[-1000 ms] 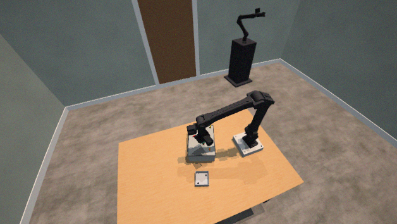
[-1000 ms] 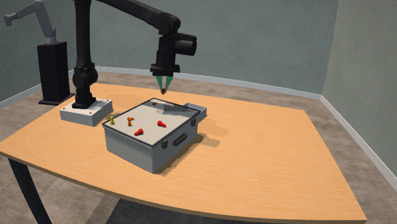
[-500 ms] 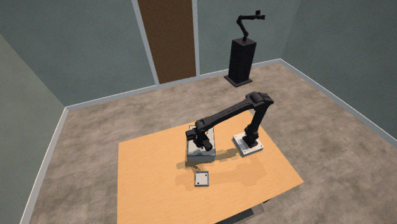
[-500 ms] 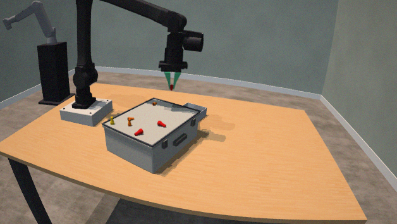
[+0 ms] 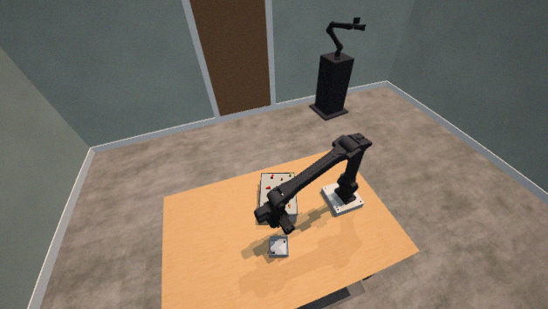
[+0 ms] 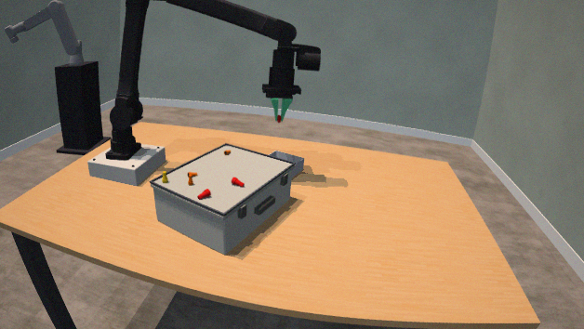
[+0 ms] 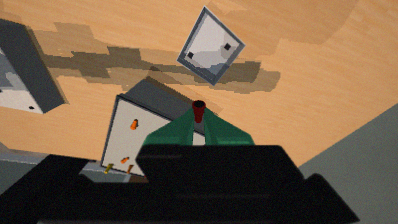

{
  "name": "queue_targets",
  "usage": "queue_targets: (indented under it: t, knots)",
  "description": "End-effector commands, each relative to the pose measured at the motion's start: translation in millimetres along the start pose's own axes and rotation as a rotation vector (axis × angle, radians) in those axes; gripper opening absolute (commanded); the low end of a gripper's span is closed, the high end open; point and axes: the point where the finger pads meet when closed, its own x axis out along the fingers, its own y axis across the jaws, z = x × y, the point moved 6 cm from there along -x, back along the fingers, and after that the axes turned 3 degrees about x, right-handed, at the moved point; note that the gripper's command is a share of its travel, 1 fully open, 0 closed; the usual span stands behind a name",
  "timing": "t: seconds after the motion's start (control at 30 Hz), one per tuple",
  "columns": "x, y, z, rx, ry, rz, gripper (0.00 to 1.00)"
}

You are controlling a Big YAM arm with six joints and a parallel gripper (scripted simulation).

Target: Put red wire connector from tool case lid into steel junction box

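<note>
My gripper (image 6: pixel 279 115) has green fingers shut on a red wire connector (image 7: pixel 198 110), held high in the air past the far edge of the tool case (image 6: pixel 223 195). The connector also shows in the exterior view (image 6: pixel 279 118). The steel junction box (image 7: pixel 211 45) is an open grey square tray on the table; in the wrist view it lies ahead of the fingertips, and it also shows in the top view (image 5: pixel 278 246) and behind the case in the exterior view (image 6: pixel 288 160). Two more red connectors (image 6: pixel 204 193) (image 6: pixel 237 182) lie on the case's lid.
Orange connectors (image 6: pixel 191 177) (image 6: pixel 227 151) and a yellow one (image 6: pixel 165 177) also lie on the lid. The arm's base (image 6: pixel 126 163) stands left of the case. A second arm on a black pedestal (image 6: pixel 76 104) stands off the table by the wall.
</note>
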Motion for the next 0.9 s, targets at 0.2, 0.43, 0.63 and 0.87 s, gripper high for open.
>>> queue_targets:
  t: [0.2,0.43,0.63,0.87]
  knots:
    - [-13.2,-37,31,0.048,0.001,-0.02,0.1]
    - [-12.3,-38,29,0.056,0.001,-0.018,0.1]
    - [-8.7,-34,24,0.065,0.002,-0.007,0.1]
    - [-5.1,-32,23,0.068,0.002,0.001,0.1]
